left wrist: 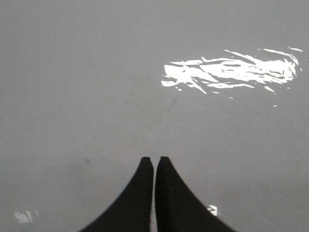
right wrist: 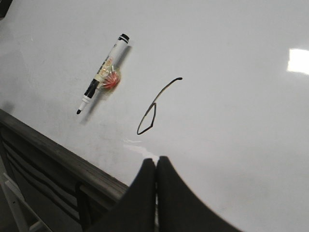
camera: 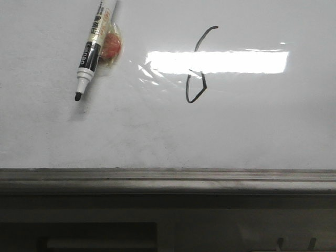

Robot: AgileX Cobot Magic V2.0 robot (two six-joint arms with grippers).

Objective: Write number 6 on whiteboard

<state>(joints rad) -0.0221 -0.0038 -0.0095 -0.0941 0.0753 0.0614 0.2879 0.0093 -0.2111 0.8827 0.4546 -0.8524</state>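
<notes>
black ink of the number 6 (camera: 196, 68) sits mid whiteboard (camera: 252, 131); we judge it smudge-prone. marker (camera: 93, 48) lies uncapped, light, slippery; grasp mid-barrel. left gripper (left wrist: 154, 160) and right gripper (right wrist: 156, 160): fingers together, empty.

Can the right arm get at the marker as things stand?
Probably yes. The marker lies uncapped on the whiteboard, beside the 6, with bare board between it and the right pincer. That pincer is shut and would have to open first.
</notes>
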